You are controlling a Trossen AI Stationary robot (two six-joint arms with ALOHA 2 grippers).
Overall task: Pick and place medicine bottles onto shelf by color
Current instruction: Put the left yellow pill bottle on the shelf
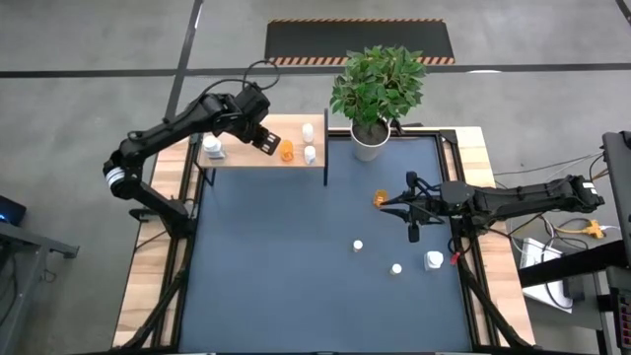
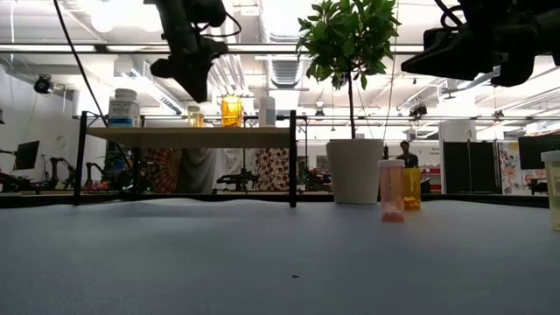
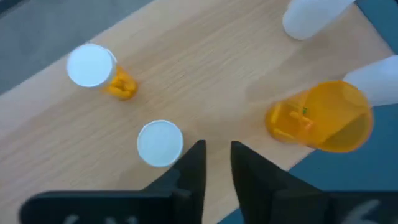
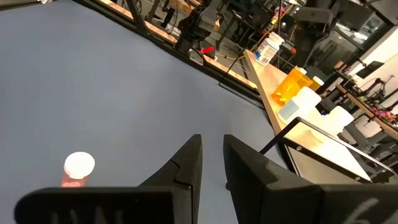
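Observation:
The shelf (image 1: 258, 158) is a light wood board on black legs at the table's far left. On it stand an orange bottle (image 1: 286, 150) (image 3: 320, 115), two white bottles (image 1: 308, 130) (image 1: 310, 153), a labelled white bottle (image 1: 212, 148) and two small white-capped bottles (image 3: 93, 65) (image 3: 160, 143). My left gripper (image 1: 264, 138) (image 3: 217, 162) hovers over the board, slightly open and empty, beside the orange bottle. My right gripper (image 1: 409, 204) (image 4: 212, 158) hangs above the table's right part, slightly open and empty, near an orange bottle (image 1: 381, 198) (image 4: 79, 167) standing on the tabletop.
Three white-capped bottles (image 1: 358, 246) (image 1: 396, 268) (image 1: 434, 260) stand on the blue tabletop (image 1: 266, 266) toward its near right. A potted plant (image 1: 373, 99) sits at the far edge beside the shelf. The table's left and middle are bare blue surface.

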